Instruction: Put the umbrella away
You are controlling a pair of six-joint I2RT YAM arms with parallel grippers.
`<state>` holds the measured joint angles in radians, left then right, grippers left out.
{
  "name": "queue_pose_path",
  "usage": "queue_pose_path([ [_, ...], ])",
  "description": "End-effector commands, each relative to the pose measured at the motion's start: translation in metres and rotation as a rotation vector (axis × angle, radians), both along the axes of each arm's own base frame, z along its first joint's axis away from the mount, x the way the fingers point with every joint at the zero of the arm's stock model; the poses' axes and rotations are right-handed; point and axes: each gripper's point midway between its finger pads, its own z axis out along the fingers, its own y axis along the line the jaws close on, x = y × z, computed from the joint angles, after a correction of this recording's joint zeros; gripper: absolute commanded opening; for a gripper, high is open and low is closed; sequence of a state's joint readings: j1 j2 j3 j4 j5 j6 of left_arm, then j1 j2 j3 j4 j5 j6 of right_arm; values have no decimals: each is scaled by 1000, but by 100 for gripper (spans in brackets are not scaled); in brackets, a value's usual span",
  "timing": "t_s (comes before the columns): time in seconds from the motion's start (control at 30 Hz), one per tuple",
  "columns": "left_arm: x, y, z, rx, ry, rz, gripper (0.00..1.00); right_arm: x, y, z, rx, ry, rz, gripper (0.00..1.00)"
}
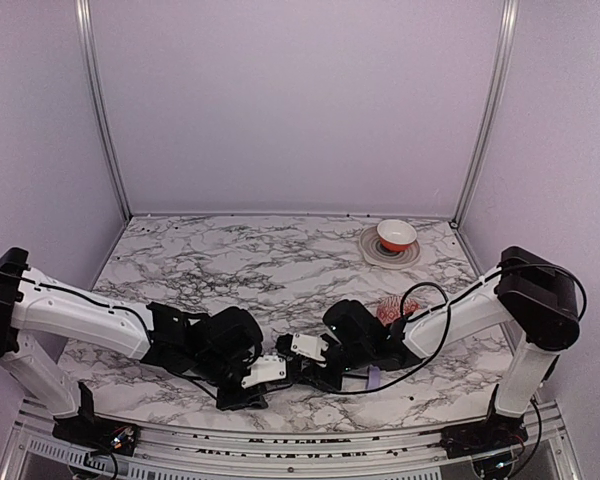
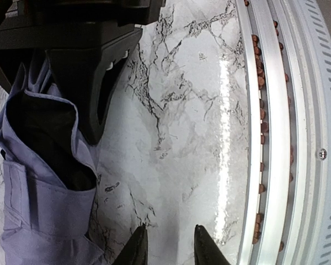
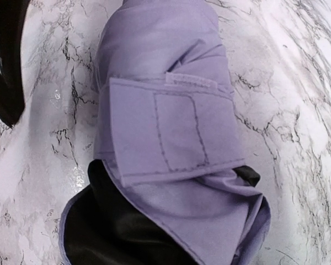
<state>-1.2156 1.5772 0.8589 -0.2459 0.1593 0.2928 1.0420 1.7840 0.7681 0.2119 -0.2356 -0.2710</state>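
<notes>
Pale purple walls (image 1: 290, 100) enclose the cell on three sides, with metal posts in the back corners. A white marble worktop (image 1: 280, 260) with grey veins fills the floor; it looks glossy and hard, so fabric will probably slide on it.

The left arm (image 1: 80, 315) and right arm (image 1: 460, 310) reach inward and meet low at the near middle edge. The umbrella (image 3: 154, 44) lies flat on the worktop beneath them, folded into a short bundle of lavender cloth with black lining showing at one end. It looks light, soft and loose outside, with stiff ribs and shaft inside. The cloth alone would likely slip or bunch, so the firm wrapped middle is the best place to grip.

A red bowl (image 1: 396, 234) sits on a plate (image 1: 375, 252) in the far right corner, well apart.

The left hand (image 2: 168, 251) is spread, with bare marble between its tips, just beside the umbrella. The right hand (image 1: 302, 352) is down at the bundle, partly open.

A lavender strap (image 3: 171, 132) is wrapped around the bundle's middle.
</notes>
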Motion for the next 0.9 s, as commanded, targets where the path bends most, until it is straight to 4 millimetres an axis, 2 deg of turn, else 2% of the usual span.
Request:
queue_pose_path([
  [0.0, -18, 11, 36, -58, 57, 0, 32, 10, -31, -27, -136, 16, -93, 0],
  [0.07, -12, 6, 64, -176, 5, 20, 39, 12, -31, -25, -131, 11, -98, 3],
  [0.13, 6, 4, 86, -294, -69, 106, 50, 13, -31, -24, -138, 11, -107, 16],
  [0.17, 18, 4, 96, -348, -95, 166, 57, 13, -31, -25, -145, 14, -108, 28],
  [0.23, 46, 12, 100, -402, -146, 318, 69, 10, -30, -22, -147, 18, -97, 57],
  [0.27, 61, 16, 103, -422, -179, 398, 71, 9, -30, -18, -137, 15, -95, 83],
  [0.3, 77, 22, 104, -425, -212, 480, 74, 7, -30, -13, -119, 11, -95, 98],
  [0.4, 123, 49, 103, -418, -281, 757, 80, 0, -31, 7, -67, -8, -83, 100],
  [0.5, 149, 68, 101, -406, -294, 919, 81, -5, -31, 22, -100, -20, -70, 100],
  [0.57, 156, 74, 106, -414, -326, 964, 82, -18, -25, 34, -148, -7, -24, 100],
  [0.6, 159, 78, 109, -419, -346, 983, 82, -18, -18, 45, -164, -11, -18, 100],
  [0.67, 163, 86, 114, -432, -368, 1020, 82, -16, -16, 55, -235, -15, -51, 100],
  [0.77, 170, 107, 117, -441, -387, 1110, 83, -9, -8, 65, -319, -42, -84, 100],
  [0.87, 177, 126, 113, -433, -386, 1181, 84, -5, 7, 63, -397, -57, -82, 100],
])
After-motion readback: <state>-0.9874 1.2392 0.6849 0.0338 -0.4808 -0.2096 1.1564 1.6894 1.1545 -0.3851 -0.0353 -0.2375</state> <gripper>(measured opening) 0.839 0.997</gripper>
